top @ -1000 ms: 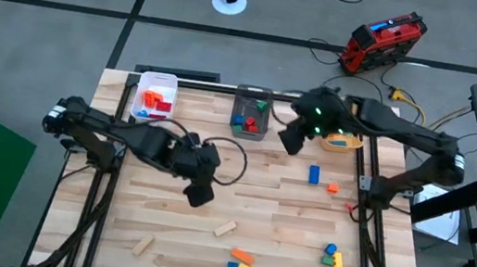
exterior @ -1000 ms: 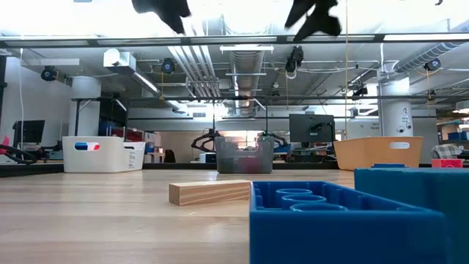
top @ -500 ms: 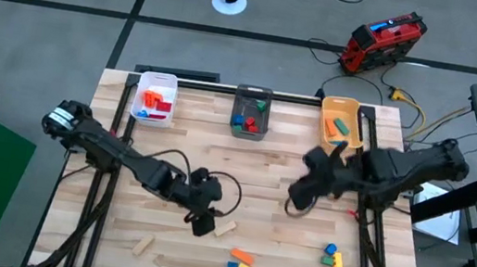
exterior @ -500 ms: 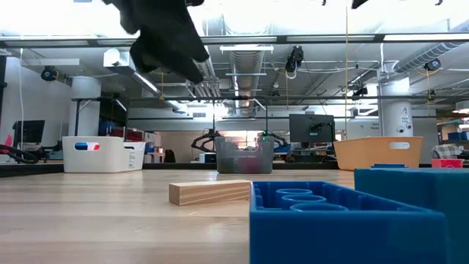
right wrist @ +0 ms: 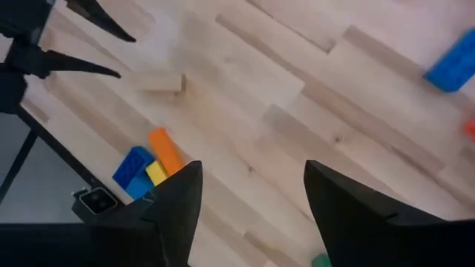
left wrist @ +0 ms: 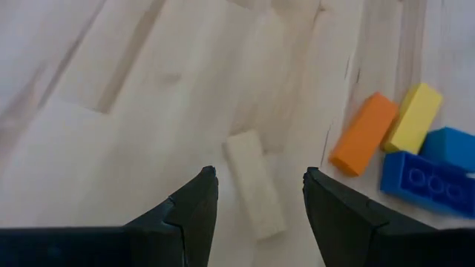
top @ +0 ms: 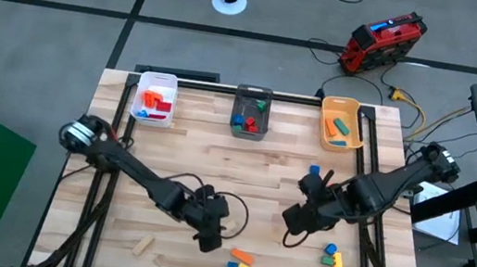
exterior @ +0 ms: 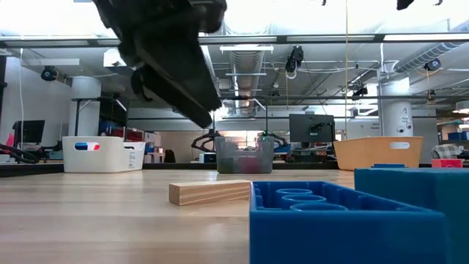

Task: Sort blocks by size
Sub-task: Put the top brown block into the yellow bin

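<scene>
The left gripper [left wrist: 256, 194] hangs wide open above a plain wooden block [left wrist: 255, 184], with an orange block [left wrist: 364, 133] at its 2 o'clock. The right gripper [right wrist: 252, 189] is wide open too, holding nothing, over bare table [right wrist: 312, 126].

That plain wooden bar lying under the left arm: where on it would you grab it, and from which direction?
Probably from straight above, at its middle, pinching across the two long sides. The wooden bar lies flat on the table with clear wood on both flanks, and the open left gripper already straddles its narrow width.
</scene>
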Motion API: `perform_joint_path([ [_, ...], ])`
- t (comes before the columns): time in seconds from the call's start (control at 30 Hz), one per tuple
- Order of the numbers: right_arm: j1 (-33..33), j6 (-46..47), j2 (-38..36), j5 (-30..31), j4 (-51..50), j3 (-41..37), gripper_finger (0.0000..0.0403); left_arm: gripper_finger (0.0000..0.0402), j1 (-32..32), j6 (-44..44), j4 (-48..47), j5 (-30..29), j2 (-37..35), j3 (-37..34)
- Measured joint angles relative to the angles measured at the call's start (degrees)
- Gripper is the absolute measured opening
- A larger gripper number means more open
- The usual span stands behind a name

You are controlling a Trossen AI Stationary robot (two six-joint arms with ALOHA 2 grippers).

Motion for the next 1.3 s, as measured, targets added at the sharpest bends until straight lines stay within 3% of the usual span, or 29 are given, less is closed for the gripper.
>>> perform_joint_path([
  [0.4, 1.0, 1.2, 0.2, 0.0, -0.4, 0.0, 0.0282, 0.0176, -1.1, -4.0, -4.1, -0.4, 13.8, 7.5],
  [0.7, 0.9, 0.4, 0.2, 0.9, -0.4, 0.0, 0.0275, 0.0167, -1.2, -4.4, -3.1, -1.6, 14.8, 6.7],
  [0.97, 0.9, 0.0, 0.2, 0.9, -0.5, -0.3, 0.0275, 0.0068, -1.2, -4.3, -3.6, -2.5, 14.9, 6.5],
  [1.3, -0.5, 0.4, 0.2, 0.6, -0.5, -3.9, 0.0252, 0.0068, -1.0, 0.0, -7.0, -3.0, 10.6, 8.1],
])
